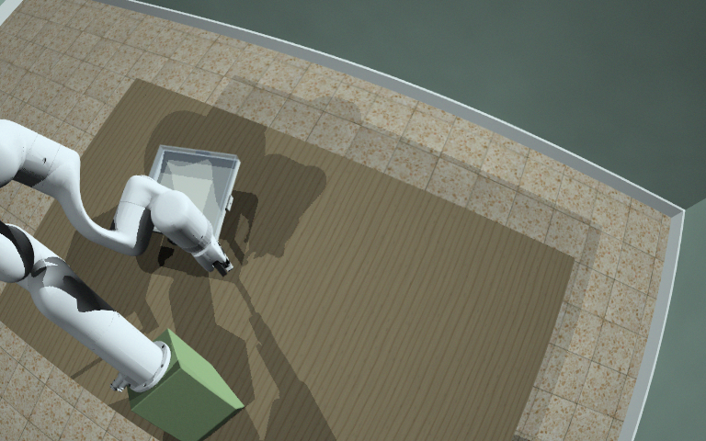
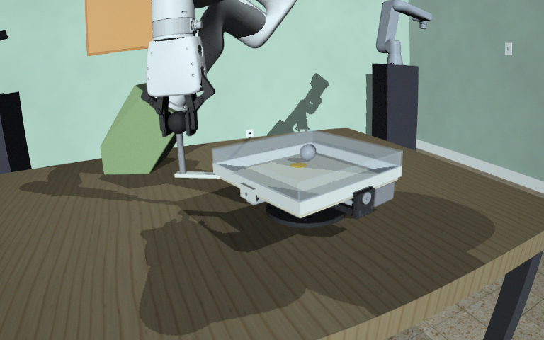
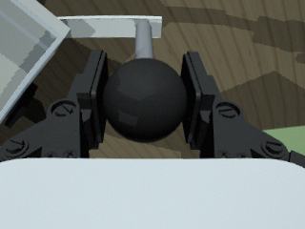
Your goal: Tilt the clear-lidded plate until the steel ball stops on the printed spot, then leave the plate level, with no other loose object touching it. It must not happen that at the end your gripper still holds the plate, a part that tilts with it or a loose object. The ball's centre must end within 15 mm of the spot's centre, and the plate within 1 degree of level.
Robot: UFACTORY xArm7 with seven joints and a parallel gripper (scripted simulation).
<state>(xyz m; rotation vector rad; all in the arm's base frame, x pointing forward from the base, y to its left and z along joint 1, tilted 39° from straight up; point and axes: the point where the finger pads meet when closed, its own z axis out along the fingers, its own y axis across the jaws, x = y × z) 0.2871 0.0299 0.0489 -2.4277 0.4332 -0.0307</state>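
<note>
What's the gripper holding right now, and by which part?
The gripper is shut on the black knob atop the plate's upright lever post, one pad on each side of the ball-shaped knob. It does not touch the plate.
</note>
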